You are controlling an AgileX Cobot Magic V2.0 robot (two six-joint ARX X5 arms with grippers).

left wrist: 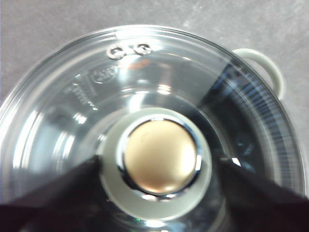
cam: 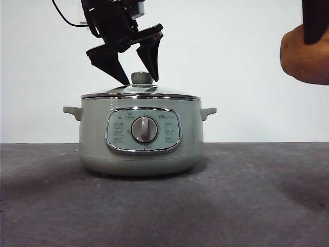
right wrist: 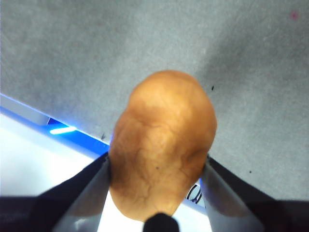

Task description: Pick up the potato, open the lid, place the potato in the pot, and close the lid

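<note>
Potato [right wrist: 163, 145]: lifted, clamped between the right gripper's [right wrist: 159, 176] jaws, high beside the pot [cam: 140, 135]; pickup judged done
Lid [left wrist: 72, 101]: on the pot; left gripper [cam: 134, 68] spread around its knob [left wrist: 157, 162], gripping nothing
Left: opening, loading, closing

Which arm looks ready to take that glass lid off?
The left. Its gripper hangs open around the lid's knob, while the right gripper is shut on the potato, off beside the pot.

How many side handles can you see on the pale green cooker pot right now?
2: one small side handle on the pale sage-green electric pot and the other side handle opposite it, front view.
</note>
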